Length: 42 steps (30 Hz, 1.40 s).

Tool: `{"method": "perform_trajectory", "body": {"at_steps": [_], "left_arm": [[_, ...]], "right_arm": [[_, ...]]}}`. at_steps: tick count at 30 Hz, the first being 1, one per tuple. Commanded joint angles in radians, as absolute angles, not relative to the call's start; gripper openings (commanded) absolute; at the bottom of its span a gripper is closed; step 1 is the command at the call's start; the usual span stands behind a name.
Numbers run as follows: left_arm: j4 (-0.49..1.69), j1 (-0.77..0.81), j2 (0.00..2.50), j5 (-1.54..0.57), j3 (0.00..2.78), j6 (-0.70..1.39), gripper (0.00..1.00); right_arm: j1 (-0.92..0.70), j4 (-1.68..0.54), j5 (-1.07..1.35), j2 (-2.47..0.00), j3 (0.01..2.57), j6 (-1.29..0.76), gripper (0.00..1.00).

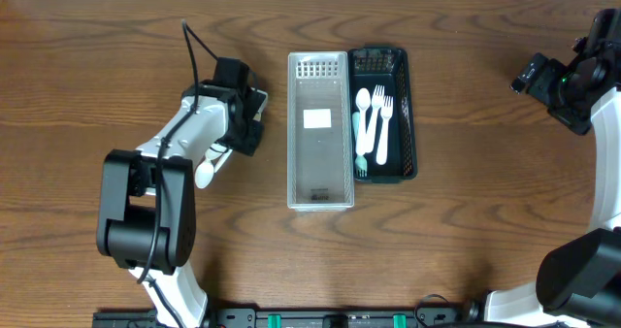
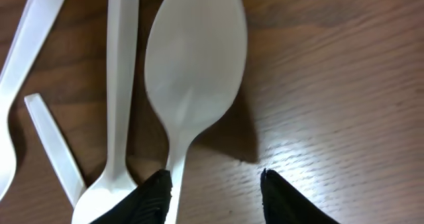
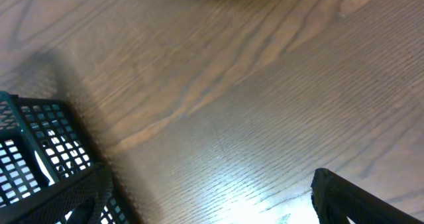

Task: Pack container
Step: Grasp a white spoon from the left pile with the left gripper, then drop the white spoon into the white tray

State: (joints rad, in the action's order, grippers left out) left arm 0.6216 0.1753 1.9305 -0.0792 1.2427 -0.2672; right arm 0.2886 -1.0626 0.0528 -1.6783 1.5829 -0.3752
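Note:
In the left wrist view a white plastic spoon (image 2: 195,71) lies on the wood, bowl away from me, its handle running down beside my left finger. My left gripper (image 2: 215,192) is open and low over the table, and the handle lies just inside the left jaw. More white utensils lie to the left: a second spoon (image 2: 109,184) and a loose handle (image 2: 56,144). In the overhead view the left gripper (image 1: 247,124) is left of the clear container (image 1: 320,197), with a spoon bowl (image 1: 206,175) showing beside the arm. My right gripper (image 1: 543,76) is open and empty at the far right.
A dark green mesh basket (image 1: 409,124) stands against the clear container's right side and holds a white spoon (image 1: 363,114), white forks (image 1: 382,124) and a teal piece. The basket's corner shows in the right wrist view (image 3: 40,158).

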Motion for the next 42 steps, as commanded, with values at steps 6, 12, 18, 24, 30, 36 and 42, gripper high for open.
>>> {"method": "perform_trajectory", "body": {"at_steps": [6, 12, 18, 24, 30, 36, 42], "left_arm": [[0.583, 0.175, 1.961, -0.086, 1.23, -0.277, 0.46], [0.578, 0.176, 2.009, -0.086, 1.23, -0.277, 0.46], [0.587, 0.176, 2.02, -0.086, 1.23, -0.276, 0.24], [0.659, 0.176, 1.963, -0.086, 1.259, -0.233, 0.06], [0.783, 0.199, 1.815, -0.087, 1.355, -0.112, 0.06], [0.773, 0.34, 1.627, -0.087, 1.416, -0.022, 0.06], [0.699, 0.516, 1.631, -0.078, 1.407, 0.105, 0.06]], "right_arm": [[0.287, -1.082, 0.057, -1.678, 1.58, -0.389, 0.99], [0.288, -1.099, 0.057, -1.678, 1.58, -0.389, 0.99], [0.287, -1.109, 0.057, -1.678, 1.58, -0.389, 0.99], [0.288, -1.108, 0.057, -1.678, 1.58, -0.389, 0.99], [0.287, -1.108, 0.057, -1.678, 1.58, -0.392, 0.99], [0.287, -1.108, 0.057, -1.678, 1.58, -0.393, 0.99], [0.287, -1.108, 0.057, -1.678, 1.58, -0.393, 0.99]]}}
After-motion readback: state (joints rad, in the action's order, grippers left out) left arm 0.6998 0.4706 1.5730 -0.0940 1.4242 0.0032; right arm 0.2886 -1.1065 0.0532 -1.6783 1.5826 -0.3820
